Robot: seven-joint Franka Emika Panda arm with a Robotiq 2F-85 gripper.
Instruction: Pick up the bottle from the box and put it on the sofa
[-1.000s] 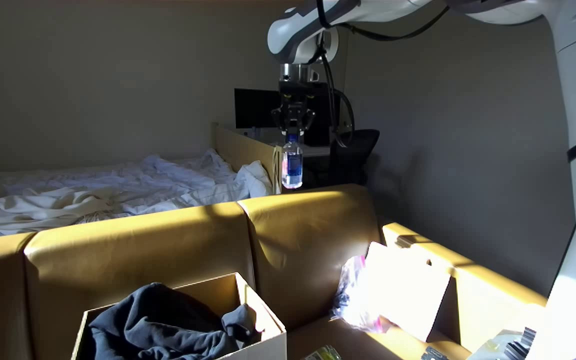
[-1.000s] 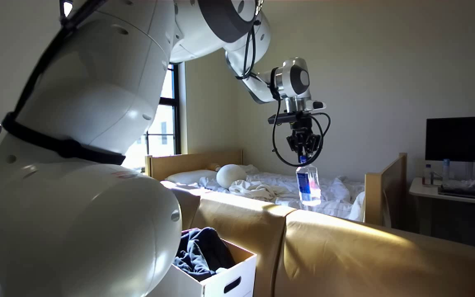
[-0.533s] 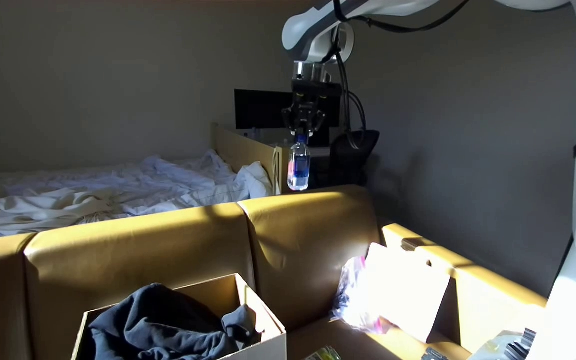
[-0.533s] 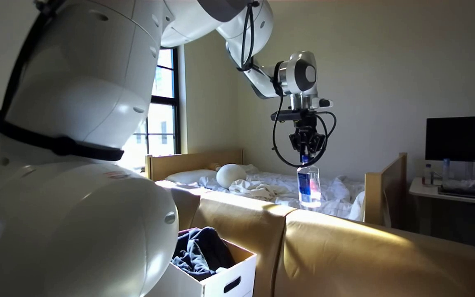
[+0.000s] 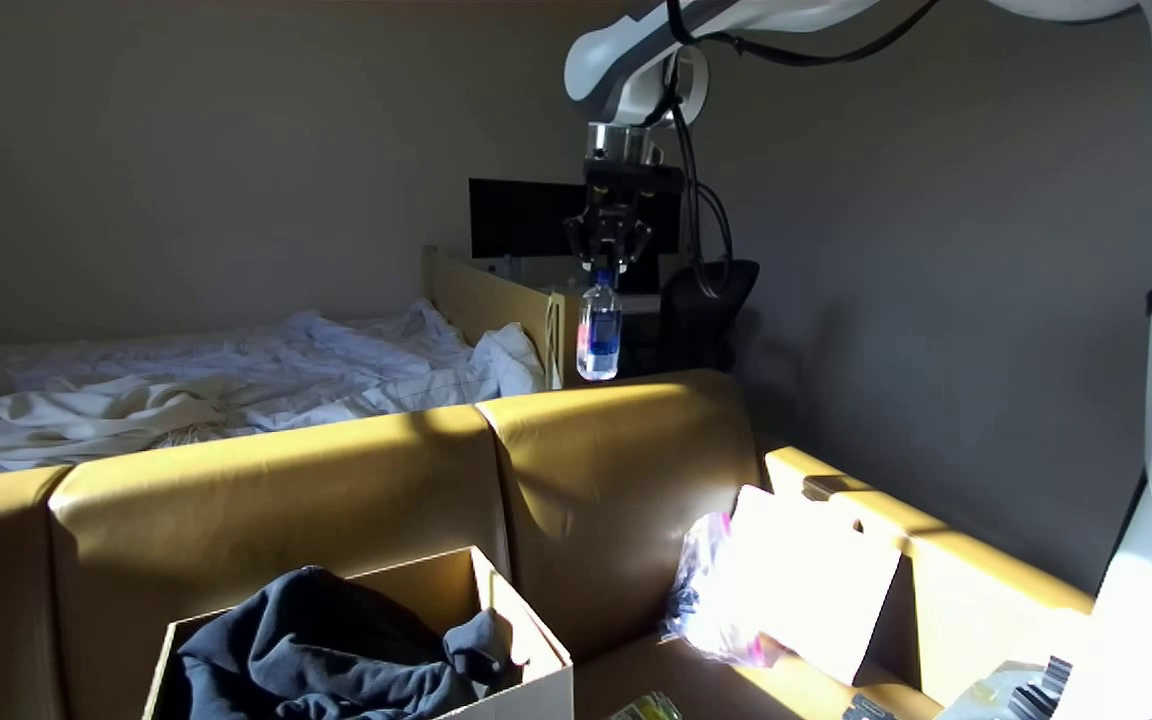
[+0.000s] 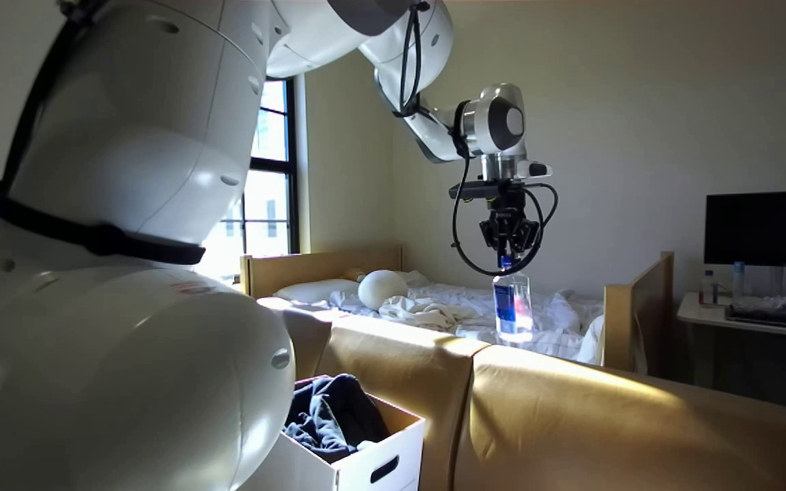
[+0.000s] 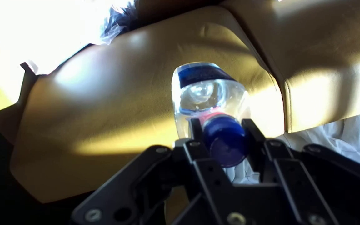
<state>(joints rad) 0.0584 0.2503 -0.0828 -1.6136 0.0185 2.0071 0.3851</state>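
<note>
I've got the bottle (image 5: 598, 335) in the claw (image 7: 222, 126): it's narrow, pinched on the blue cap (image 7: 225, 140), fingers (image 7: 195, 128) at approx. 9 & 3 o'clock of it in the wrist view. Bottle hangs near upright in midair, clear of the box (image 5: 536, 692), which is at 7 o'clock of it in an exterior view w/ dark cloth (image 5: 326, 640) inside. The sofa (image 5: 626, 460) backrest is at 6 o'clock, below; depth vs. backrest I can't tell. Bed sheets (image 7: 339, 140) show at 4 o'clock of the bottle, wrist view.

Handling, my read: prob. lightish, thin clear plastic, walls w/ some give, cap & neck stiff. Smooth, so slippery; unlikely to break. Fill level I can't make out; if full, wt. sits low & it'd swing on a fast move. Cap hold is OK imo, but could twist. For a regrip: neck just under cap, or mid-body on the label (image 6: 504, 302), w/ a lighter squeeze so walls don't buckle. Next calls for easing toward 5 o'clock, down to the seat (image 5: 711, 688), base touching before I let go. Soft cushion could tip it.
</note>
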